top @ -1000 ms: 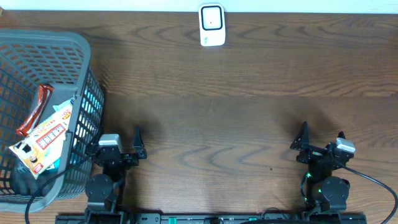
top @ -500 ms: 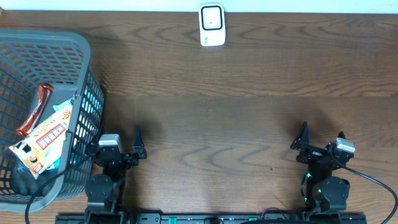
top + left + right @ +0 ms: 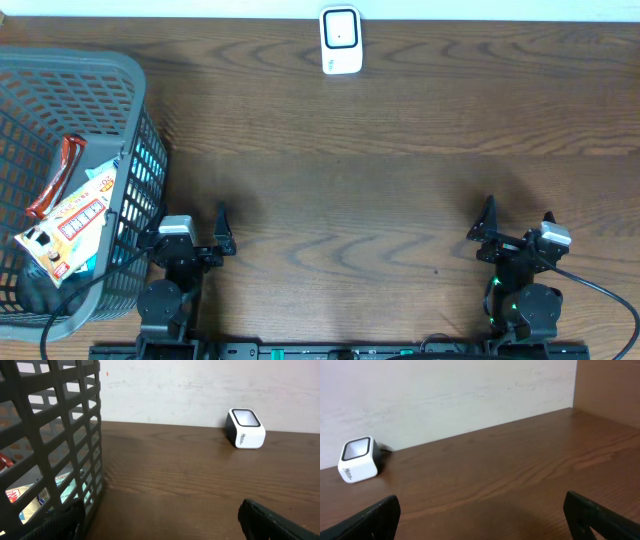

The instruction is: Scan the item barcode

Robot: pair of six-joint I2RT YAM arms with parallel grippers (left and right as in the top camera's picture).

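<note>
A white barcode scanner [image 3: 340, 40] stands at the far edge of the table, also seen as the scanner [image 3: 245, 427] and the scanner [image 3: 359, 459] from the wrists. The items lie in the grey basket [image 3: 60, 70] at the left: a white-and-orange snack packet [image 3: 65, 225], a red-brown bar [image 3: 55, 178] and a teal packet under them. My left gripper [image 3: 188, 228] hovers open just right of the basket, with nothing between its fingers [image 3: 275, 520]. Near the front right, my right gripper [image 3: 518, 218] is open and empty too, its fingers [image 3: 600, 517] spread wide.
The basket wall [image 3: 50, 435] fills the left of the left wrist view, close to the left finger. A pale wall runs behind the table's far edge. Bare brown wood lies between the two grippers and the scanner.
</note>
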